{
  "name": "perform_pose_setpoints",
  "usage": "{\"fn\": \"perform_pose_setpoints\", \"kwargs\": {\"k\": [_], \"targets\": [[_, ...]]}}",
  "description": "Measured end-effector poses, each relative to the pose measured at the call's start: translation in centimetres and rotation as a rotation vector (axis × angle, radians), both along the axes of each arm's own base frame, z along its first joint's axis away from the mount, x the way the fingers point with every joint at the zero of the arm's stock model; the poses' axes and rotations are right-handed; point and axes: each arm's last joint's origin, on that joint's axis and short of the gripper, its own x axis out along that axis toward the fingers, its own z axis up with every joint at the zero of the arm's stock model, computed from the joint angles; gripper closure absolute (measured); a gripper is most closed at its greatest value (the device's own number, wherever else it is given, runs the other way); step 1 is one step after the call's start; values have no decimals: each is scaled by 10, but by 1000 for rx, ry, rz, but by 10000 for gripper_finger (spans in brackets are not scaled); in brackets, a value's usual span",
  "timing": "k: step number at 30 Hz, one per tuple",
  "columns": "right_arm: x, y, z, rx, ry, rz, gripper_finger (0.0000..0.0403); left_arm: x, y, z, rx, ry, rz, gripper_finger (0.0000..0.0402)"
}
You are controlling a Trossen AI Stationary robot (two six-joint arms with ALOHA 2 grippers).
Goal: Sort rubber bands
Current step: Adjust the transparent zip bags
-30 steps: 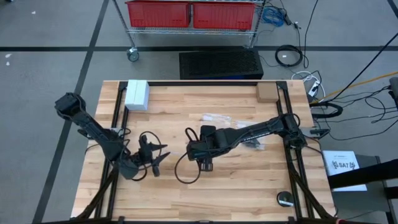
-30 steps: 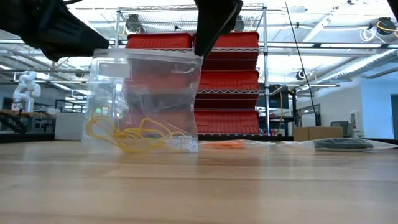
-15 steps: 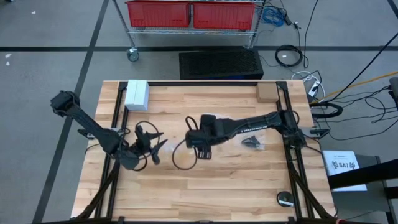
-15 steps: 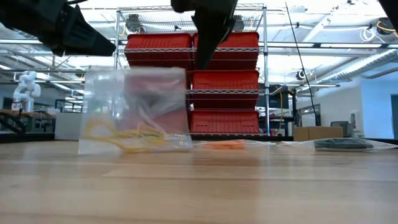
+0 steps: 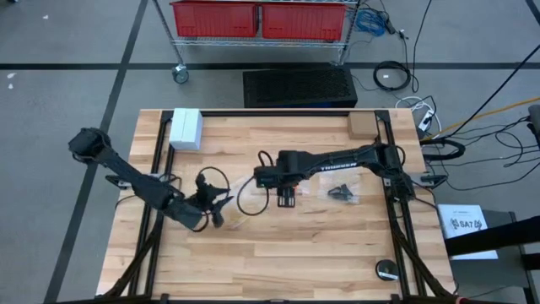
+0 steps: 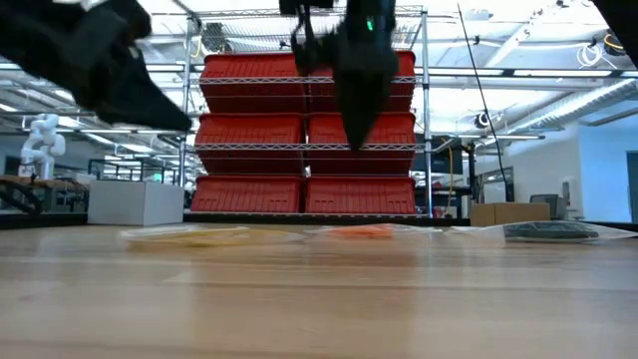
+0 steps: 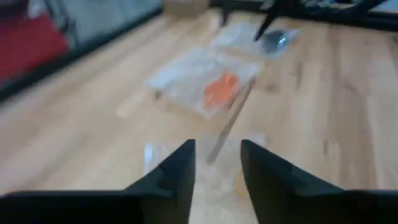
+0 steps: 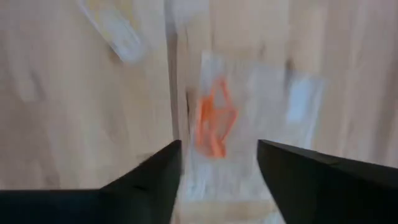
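Both arms hang over the middle of the table [image 5: 337, 245], neither carrying anything. The left gripper [image 5: 218, 205] hovers with its fingers parted and empty; just ahead of and below it a clear bag of yellowish rubber bands [image 6: 194, 235] lies flat on the wood. The right gripper [image 5: 285, 199] also stands wide open and empty, directly above a second clear bag [image 8: 249, 124] that holds the orange rubber bands [image 8: 213, 123]. From the left wrist view the same orange bands sit well ahead of that gripper's tips, inside their bag. A third bag with dark bands [image 5: 341, 193] lies off to the right gripper's outer side, untouched.

Risks, as judged — the bags are thin, slack and lie flat, so a descending finger may pinch film alone or skid off it. The yellowish bag sits close to the left fingers; a careless sweep could drag it. The two grippers work near each other — a shared reach invites contact.
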Motion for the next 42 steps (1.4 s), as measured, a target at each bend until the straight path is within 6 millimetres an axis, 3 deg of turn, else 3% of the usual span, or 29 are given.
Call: {"fn": "perform_pose_setpoints", "kwargs": {"k": [5, 8, 11, 15, 20, 27, 33, 37, 40, 42], "targets": [[-8, 0, -50, 13, 71, -132, 268, 16, 2, -29, -194, 28, 119, 309], [-9, 2, -81, -24, -28, -298, 341, 22, 5, -47, -300, 34, 218, 351], [-11, 4, -96, -100, -135, -439, 392, 25, 6, -58, -359, 31, 286, 390], [-15, -3, -104, -187, -241, -632, 390, 26, 7, -69, -354, 79, 304, 393], [-23, -15, -118, -184, -245, -757, 401, 28, 10, -85, -337, 189, 286, 398], [-25, -12, -128, -112, -186, -646, 402, 31, 15, -93, -112, 373, 136, 398], [-23, 0, -133, -4, -172, -534, 403, 32, 21, -85, 101, 495, -15, 399], [-17, 18, -131, 58, -214, -439, 403, 36, 26, -67, 166, 507, -24, 399], [-18, 30, -128, 72, -209, -399, 403, 36, 29, -53, 142, 462, -5, 399], [-19, 35, -125, 72, -211, -388, 403, 39, 29, -41, 11, 363, 10, 399]]}}
